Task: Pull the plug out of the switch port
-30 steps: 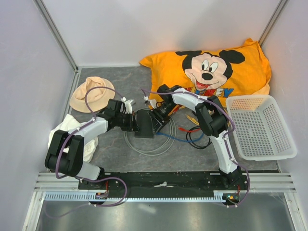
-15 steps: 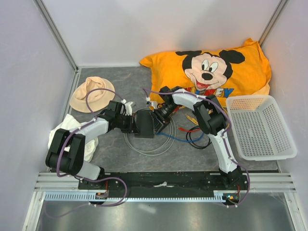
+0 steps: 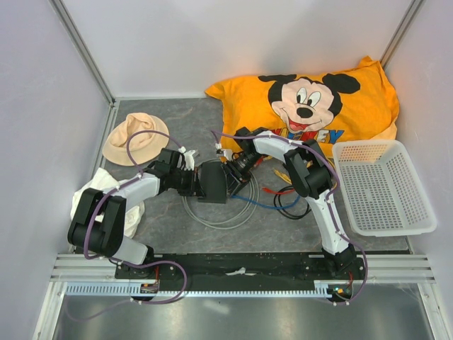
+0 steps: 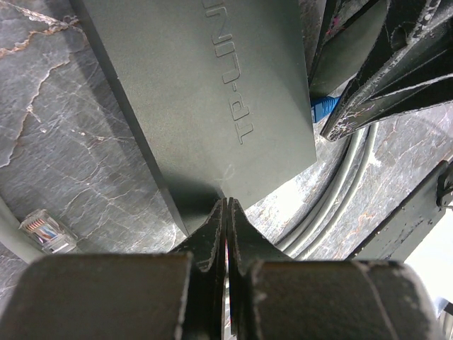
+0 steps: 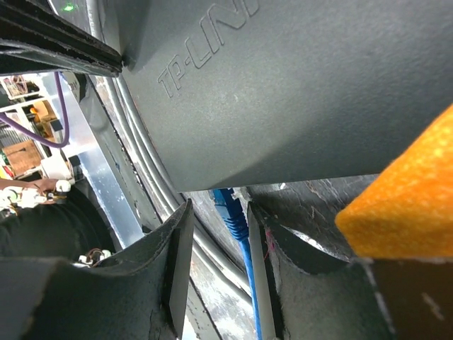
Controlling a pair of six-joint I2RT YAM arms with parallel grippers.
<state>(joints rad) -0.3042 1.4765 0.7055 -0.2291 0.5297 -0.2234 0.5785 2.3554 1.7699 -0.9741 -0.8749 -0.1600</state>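
The switch (image 3: 212, 183), a flat dark grey box embossed TP-LINK, lies mid-table. The blue plug (image 5: 224, 204) sits in its right edge.

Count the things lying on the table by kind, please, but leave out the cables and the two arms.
switch: 1
pillow: 1
hat: 1
basket: 1
white cloth: 1
Total: 5

Grey table (image 3: 177, 120): pillow (image 3: 311, 103) in the far right corner, basket (image 3: 386, 228) at the right edge, hat (image 3: 134, 138) near the far left corner, cloth (image 3: 88, 188) at the left edge, switch (image 3: 212, 183) and cables (image 3: 212, 221) in the middle.
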